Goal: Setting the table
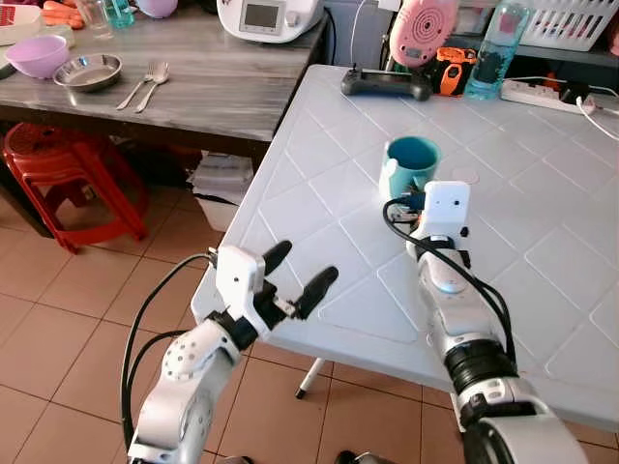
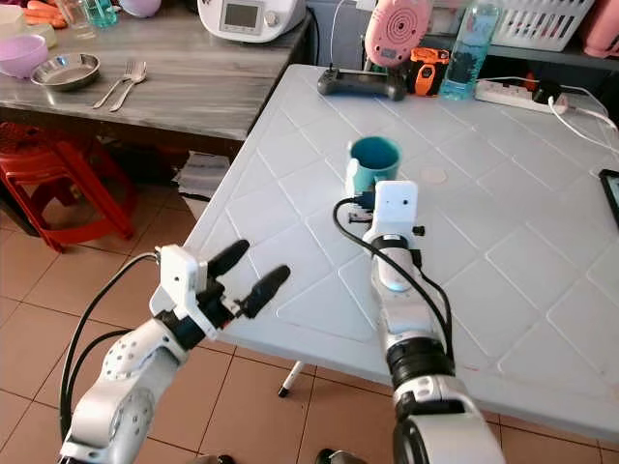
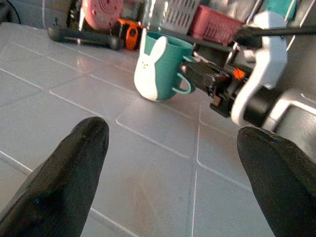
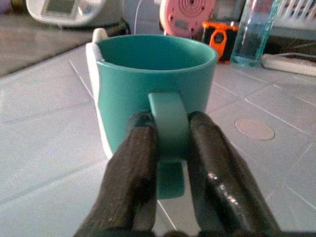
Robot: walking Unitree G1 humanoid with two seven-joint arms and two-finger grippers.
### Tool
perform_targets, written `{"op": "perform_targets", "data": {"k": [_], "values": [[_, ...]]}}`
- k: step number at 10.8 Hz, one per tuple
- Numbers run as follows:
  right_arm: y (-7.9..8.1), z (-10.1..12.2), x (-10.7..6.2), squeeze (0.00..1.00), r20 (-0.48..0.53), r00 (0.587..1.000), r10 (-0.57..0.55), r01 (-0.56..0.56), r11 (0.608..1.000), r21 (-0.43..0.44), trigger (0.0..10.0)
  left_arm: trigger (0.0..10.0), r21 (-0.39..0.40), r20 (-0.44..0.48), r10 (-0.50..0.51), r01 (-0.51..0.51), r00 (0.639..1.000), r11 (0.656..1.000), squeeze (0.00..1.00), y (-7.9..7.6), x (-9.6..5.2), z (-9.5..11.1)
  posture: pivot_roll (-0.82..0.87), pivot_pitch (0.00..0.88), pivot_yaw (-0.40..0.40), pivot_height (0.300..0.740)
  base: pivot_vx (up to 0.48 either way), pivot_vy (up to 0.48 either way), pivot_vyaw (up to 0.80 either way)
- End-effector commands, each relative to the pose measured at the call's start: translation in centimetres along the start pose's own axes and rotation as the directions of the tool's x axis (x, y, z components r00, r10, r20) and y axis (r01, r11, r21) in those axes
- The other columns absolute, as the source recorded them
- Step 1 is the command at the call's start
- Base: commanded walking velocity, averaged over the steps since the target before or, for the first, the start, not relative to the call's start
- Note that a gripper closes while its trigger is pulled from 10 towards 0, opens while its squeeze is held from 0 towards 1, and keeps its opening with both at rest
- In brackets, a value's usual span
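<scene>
1. The right pincer (image 4: 170, 133) is clamped on the handle of the teal mug (image 1: 411, 164), which stands upright on the white bench (image 1: 319, 193), straight ahead of the fingers.
2. The step in hand looks like placing or shifting the mug. To do it well, the robot should keep the mug level and part the fingers only once the base sits flat.
3. The left pincer (image 1: 302, 275) is spread wide and holds nothing, hovering at the bench's near edge, with the mug well ahead of it.
4. The left wrist view reveals a white rabbit shape on the mug's side; the right wrist view shows one finger on each side of the handle.
5. The head views show forks (image 1: 145, 85) and a steel bowl (image 1: 88, 72) on the grey bench far beyond the left pincer.
</scene>
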State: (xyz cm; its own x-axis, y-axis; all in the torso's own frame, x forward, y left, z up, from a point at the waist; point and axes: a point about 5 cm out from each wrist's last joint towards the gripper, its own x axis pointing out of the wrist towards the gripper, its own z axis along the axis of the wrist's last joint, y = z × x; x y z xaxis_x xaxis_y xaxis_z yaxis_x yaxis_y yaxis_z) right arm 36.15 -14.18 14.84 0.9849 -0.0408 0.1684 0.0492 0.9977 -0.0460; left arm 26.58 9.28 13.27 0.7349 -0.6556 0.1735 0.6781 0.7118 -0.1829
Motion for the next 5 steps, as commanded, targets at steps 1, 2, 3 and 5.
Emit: {"op": "perform_targets", "data": {"k": [1,2,3,5], "values": [[0.1,0.6,-0.6,0.0,0.032,0.999,0.021,-0.022,1.0,0.018,0.0,10.0,-0.014,0.016,0.023,-0.022,1.0,1.0,0.0,0.4,0.0,0.2,0.08,0.086,-0.038,0.74,0.0,0.0,0.0],[-0.2,0.6,-1.7,0.0,0.041,0.999,0.03,-0.031,0.999,0.022,1.9,10.0,-0.023,0.027,0.049,-0.048,0.998,0.999,0.0,0.8,0.2,0.3,0.08,0.073,-0.038,0.74,0.0,0.0,0.0],[-0.6,0.6,-2.6,0.0,0.048,0.998,0.029,-0.029,1.0,0.007,10.0,10.0,-0.021,0.027,0.117,-0.116,0.993,0.993,0.0,1.6,0.2,0.2,0.07,0.061,-0.04,0.74,0.0,0.0,0.0],[-1.4,1.2,-3.9,0.0,0.059,0.998,0.016,-0.016,1.0,0.0,10.0,10.0,0.096,-0.021,0.388,-0.384,0.922,0.918,0.0,4.4,0.2,-0.4,0.06,0.049,-0.041,0.74,0.0,0.0,0.0]]}}
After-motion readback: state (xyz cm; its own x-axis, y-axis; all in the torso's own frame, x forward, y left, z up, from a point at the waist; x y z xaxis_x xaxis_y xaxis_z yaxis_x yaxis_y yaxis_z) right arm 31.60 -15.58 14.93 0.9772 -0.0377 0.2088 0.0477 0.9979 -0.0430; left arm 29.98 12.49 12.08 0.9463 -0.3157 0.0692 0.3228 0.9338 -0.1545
